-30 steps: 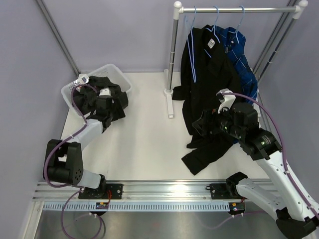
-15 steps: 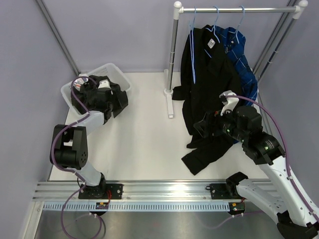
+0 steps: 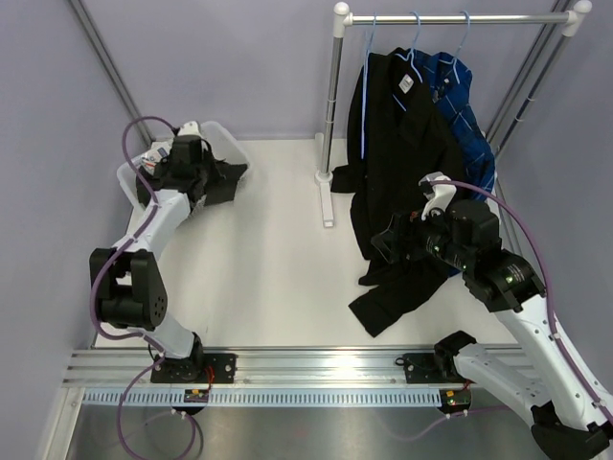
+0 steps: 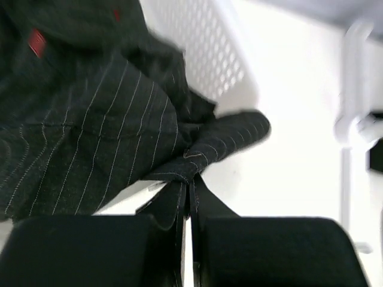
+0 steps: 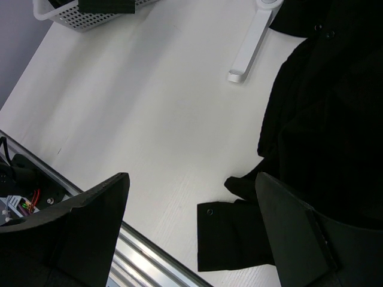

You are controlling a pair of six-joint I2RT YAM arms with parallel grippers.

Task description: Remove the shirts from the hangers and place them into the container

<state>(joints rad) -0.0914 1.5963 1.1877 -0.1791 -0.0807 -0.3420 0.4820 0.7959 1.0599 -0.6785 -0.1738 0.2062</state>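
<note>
The dark pinstriped shirt (image 3: 218, 178) (image 4: 90, 137) lies bunched in the white container (image 3: 228, 137) (image 4: 209, 48), one sleeve (image 4: 239, 133) hanging over its wall. My left gripper (image 3: 187, 156) (image 4: 190, 194) is above the basket, shut on a fold of that shirt. A black shirt (image 3: 402, 153) (image 5: 323, 119) and a blue checked shirt (image 3: 469, 105) hang on light-blue hangers (image 3: 415, 43) from the rail. The black shirt's cuff (image 5: 233, 236) rests on the table. My right gripper (image 3: 388, 240) (image 5: 191, 179) stands open in front of the black shirt, holding nothing.
The silver rail (image 3: 450, 17) stands on silver poles at the back right; one pole's foot (image 3: 327, 196) (image 5: 248, 51) lies on the table. Purple walls close in on both sides. The aluminium base rail (image 3: 316, 359) runs along the near edge.
My left gripper has closed on the pinstriped shirt and moved toward the back of the basket, pulling the overhanging cloth in. The right arm has barely moved.
</note>
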